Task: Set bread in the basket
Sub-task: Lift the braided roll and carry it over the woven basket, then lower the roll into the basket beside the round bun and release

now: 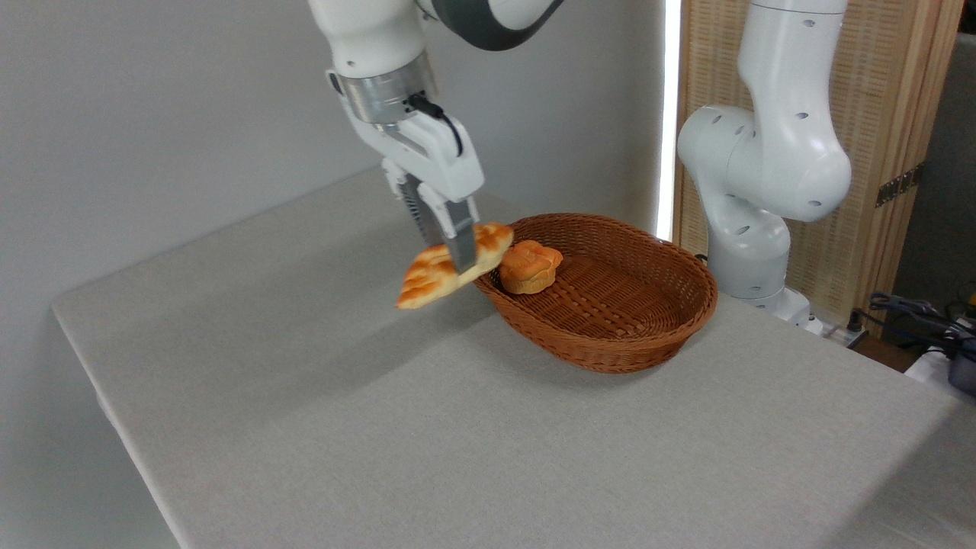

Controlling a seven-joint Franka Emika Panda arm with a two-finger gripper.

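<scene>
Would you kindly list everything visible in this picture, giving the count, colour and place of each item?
bread: one, golden-orange braided loaf, held in the air just left of the basket, tilted with its left end lower
bun: one, small round orange, inside the basket at its left end
basket: one, brown woven oval, on the table right of centre
table: one, pale grey, filling the lower picture
screen: one, light wood and woven panel, back right
cables: several, dark, at the far right edge
arm base: one, white, behind the basket
gripper: one, white with grey fingers, shut on the bread above the table
</scene>
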